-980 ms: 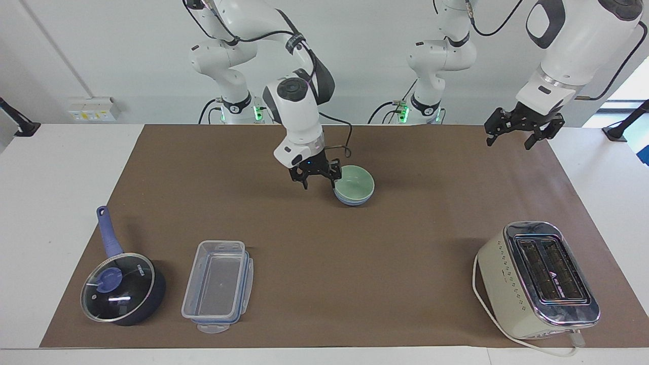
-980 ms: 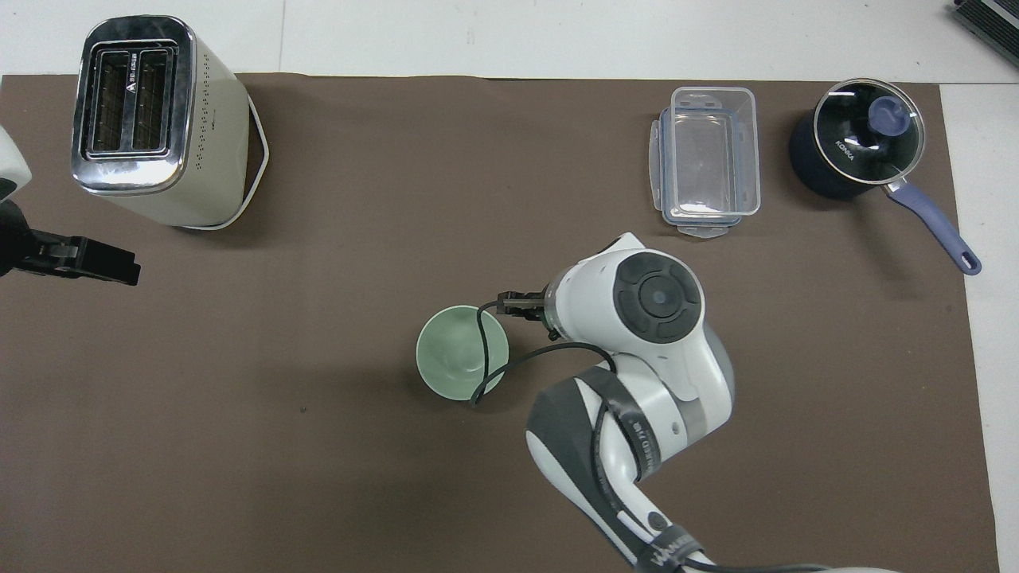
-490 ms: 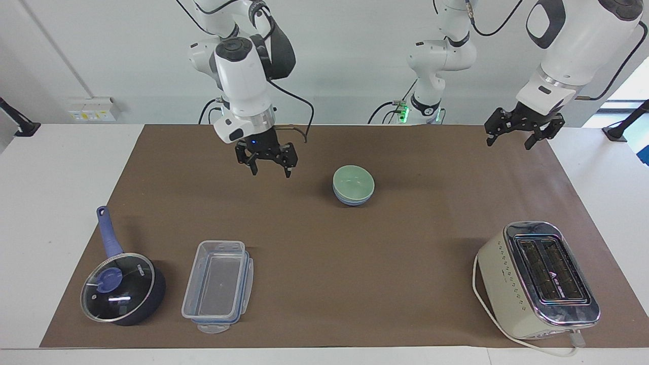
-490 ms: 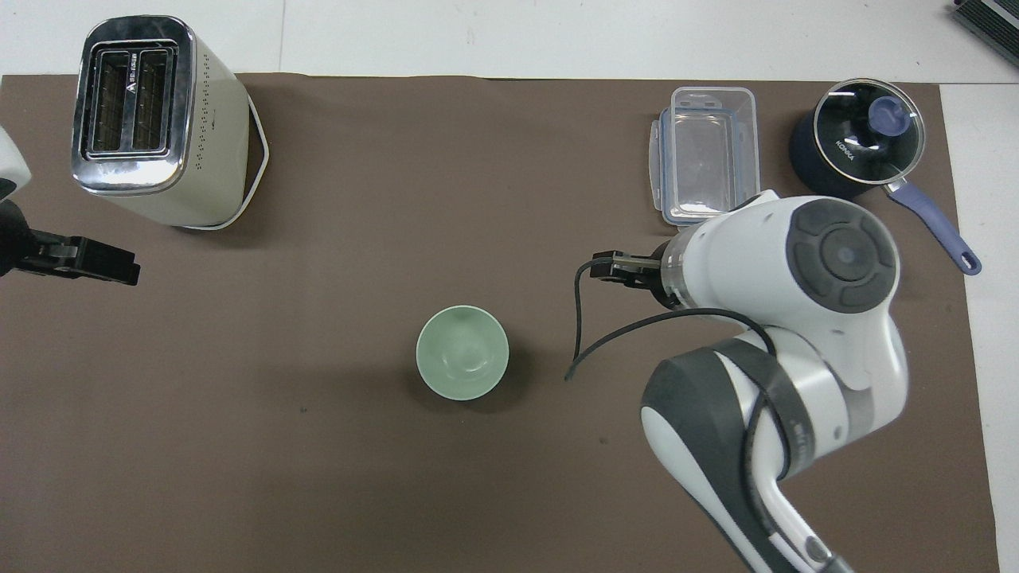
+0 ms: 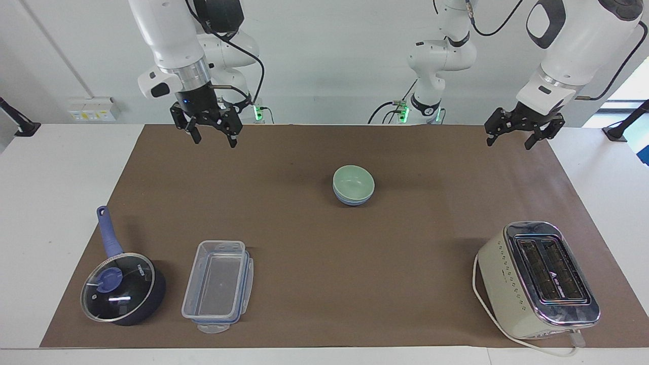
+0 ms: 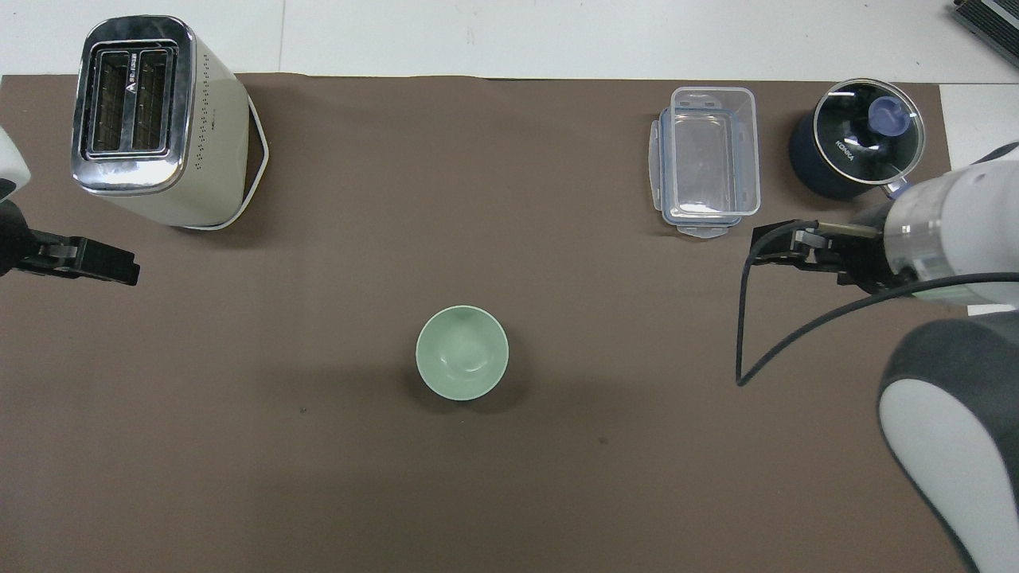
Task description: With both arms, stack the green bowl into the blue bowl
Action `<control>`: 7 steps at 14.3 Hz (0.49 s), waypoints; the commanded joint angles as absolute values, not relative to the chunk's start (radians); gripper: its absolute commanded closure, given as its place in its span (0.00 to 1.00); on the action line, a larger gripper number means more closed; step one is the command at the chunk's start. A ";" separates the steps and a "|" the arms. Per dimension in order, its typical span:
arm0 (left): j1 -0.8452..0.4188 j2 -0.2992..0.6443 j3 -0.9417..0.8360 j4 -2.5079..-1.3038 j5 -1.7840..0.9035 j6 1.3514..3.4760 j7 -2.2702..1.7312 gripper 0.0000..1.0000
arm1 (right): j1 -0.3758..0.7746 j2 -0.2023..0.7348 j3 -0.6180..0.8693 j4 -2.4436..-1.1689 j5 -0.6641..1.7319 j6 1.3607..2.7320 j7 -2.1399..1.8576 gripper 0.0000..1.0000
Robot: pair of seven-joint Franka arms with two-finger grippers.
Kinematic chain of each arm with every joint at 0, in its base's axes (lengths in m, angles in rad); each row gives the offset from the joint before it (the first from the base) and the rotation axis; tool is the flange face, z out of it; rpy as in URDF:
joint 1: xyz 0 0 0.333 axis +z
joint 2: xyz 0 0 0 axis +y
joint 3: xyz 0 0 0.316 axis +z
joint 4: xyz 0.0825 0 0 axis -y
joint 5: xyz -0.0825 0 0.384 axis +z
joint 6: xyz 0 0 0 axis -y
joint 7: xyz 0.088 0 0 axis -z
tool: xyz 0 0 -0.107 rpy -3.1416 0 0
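Note:
The green bowl [image 5: 353,182] sits nested inside the blue bowl [image 5: 352,200] in the middle of the brown mat. From overhead only the green bowl [image 6: 462,352] shows, with the blue one hidden under it. My right gripper [image 5: 214,141] hangs open and empty, raised over the mat's edge by the robots at the right arm's end, well clear of the bowls. It also shows in the overhead view [image 6: 776,248]. My left gripper [image 5: 508,143] waits open and empty, raised over the mat's corner at the left arm's end, and appears at the overhead view's edge [image 6: 119,270].
A cream toaster [image 5: 537,279] with its cord lies farther from the robots at the left arm's end. A clear plastic container [image 5: 218,286] and a dark saucepan with a glass lid [image 5: 121,286] stand farther out at the right arm's end.
My right gripper has drawn away from the stacked bowls, rising and swinging toward the right arm's end of the table. The bowls stay nested and still. The left arm has not moved.

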State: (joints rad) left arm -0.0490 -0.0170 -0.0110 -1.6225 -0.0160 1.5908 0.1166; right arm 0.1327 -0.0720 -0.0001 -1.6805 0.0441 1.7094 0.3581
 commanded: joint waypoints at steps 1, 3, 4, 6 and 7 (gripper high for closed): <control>-0.040 -0.037 -0.018 -1.643 -0.006 1.601 0.112 0.00 | 0.065 -0.063 0.009 -1.586 0.032 1.617 0.295 0.00; -0.040 -0.037 -0.018 -1.643 -0.006 1.601 0.112 0.00 | 0.028 -0.072 0.011 -1.569 0.026 1.573 0.252 0.00; -0.041 -0.037 -0.018 -1.643 -0.006 1.601 0.112 0.00 | 0.011 -0.081 0.008 -1.559 0.023 1.556 0.233 0.00; -0.041 -0.037 -0.018 -1.643 -0.006 1.601 0.112 0.00 | -0.024 -0.101 0.011 -1.566 0.014 1.537 0.181 0.00; -0.040 -0.037 -0.018 -1.643 -0.006 1.601 0.112 0.00 | -0.028 -0.110 0.012 -1.580 0.002 1.539 0.173 0.00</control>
State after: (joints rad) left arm -0.0488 -0.0170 -0.0113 -1.6225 -0.0160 1.5908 0.1166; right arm -0.0042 -0.0876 -0.0016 -1.5685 0.0366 1.5545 0.2118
